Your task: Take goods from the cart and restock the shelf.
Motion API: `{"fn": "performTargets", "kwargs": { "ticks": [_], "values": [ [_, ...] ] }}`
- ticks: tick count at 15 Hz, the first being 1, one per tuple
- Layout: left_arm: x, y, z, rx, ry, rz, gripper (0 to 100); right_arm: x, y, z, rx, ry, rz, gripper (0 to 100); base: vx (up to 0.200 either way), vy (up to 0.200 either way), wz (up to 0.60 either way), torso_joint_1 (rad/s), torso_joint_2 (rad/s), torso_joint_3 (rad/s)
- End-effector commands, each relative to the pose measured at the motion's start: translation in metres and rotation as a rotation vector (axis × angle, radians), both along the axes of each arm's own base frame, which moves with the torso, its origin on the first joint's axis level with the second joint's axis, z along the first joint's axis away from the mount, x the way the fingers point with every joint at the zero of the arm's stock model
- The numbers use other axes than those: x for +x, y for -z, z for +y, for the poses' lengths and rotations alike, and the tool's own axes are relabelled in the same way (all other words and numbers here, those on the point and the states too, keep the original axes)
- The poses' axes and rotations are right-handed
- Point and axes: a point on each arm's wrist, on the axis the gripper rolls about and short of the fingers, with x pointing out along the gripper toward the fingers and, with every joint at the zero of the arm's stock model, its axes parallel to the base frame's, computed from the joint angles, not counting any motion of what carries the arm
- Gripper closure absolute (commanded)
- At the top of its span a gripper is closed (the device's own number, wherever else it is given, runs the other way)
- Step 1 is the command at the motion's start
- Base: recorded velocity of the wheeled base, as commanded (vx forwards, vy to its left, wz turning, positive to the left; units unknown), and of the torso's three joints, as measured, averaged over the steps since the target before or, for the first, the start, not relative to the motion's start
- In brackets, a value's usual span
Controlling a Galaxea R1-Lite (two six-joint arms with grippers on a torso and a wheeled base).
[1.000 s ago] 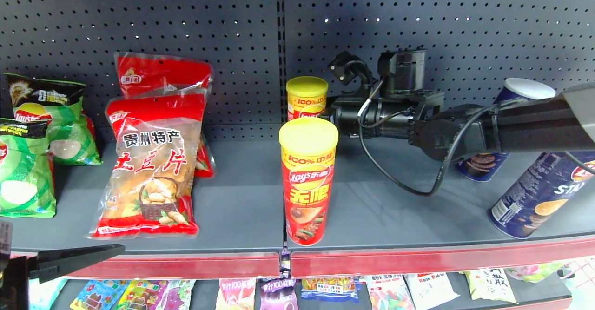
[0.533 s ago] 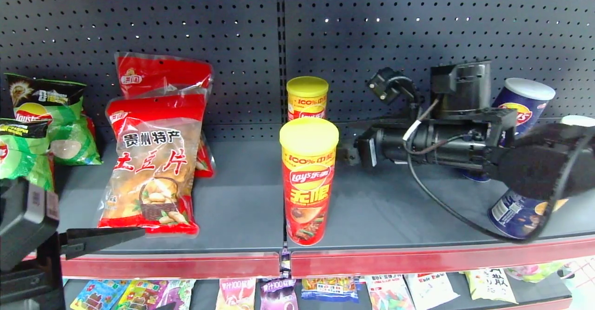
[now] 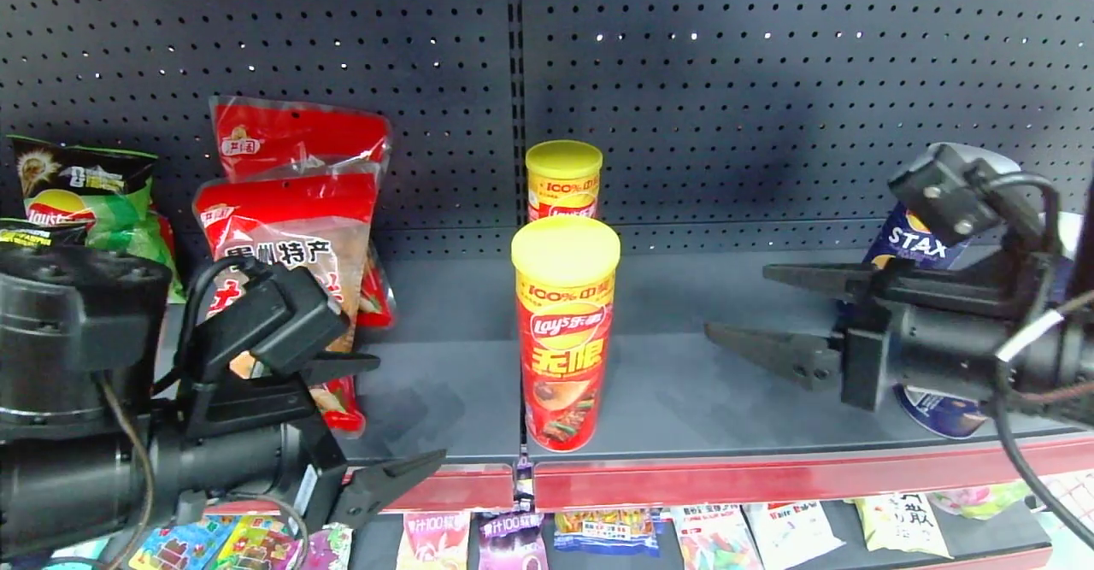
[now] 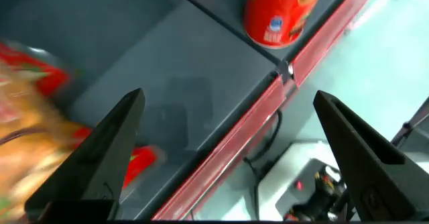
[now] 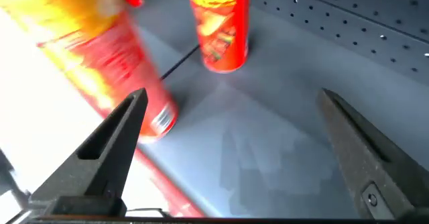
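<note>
Shelf (image 3: 684,390), red chip can (image 3: 565,331) upright between left gripper (image 3: 410,406) and right gripper (image 3: 737,299)

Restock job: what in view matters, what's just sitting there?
Job: shelf, front red can, rear red can, left gripper, right gripper (jaws open).
Lying about: red bags, green bags, blue can, lower packets.

Both at similar height, tips facing each other. The left gripper (image 3: 411,408) has its jaws spread wide, fingers (image 4: 100,157) aimed at the right gripper (image 3: 736,299), with the left arm (image 3: 77,459) straight behind it. The right gripper's jaws are equally wide, one finger above the other, with the right arm (image 3: 966,356) directly behind
</note>
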Motion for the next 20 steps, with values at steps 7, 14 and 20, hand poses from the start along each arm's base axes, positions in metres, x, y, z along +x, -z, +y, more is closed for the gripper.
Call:
{"fn": "performTargets", "kwargs": {
  "ticks": [7, 14, 20],
  "values": [
    [0.048, 0.031, -0.041, 0.059, -0.003, 0.040, 0, -0.085, -0.015, -0.050, 0.117, -0.012, -0.180, 0, 0.000, 0.000, 0.00, 0.000, 0.00, 0.000],
    [0.058, 0.034, -0.051, 0.064, 0.005, 0.046, 0, -0.084, -0.020, -0.055, 0.128, 0.025, -0.202, 0, 0.000, 0.000, 0.00, 0.000, 0.00, 0.000],
    [0.069, 0.033, -0.057, 0.062, -0.007, 0.036, 0, -0.084, -0.020, -0.055, 0.128, 0.027, -0.202, 0, 0.000, 0.000, 0.00, 0.000, 0.00, 0.000]
  ]
}}
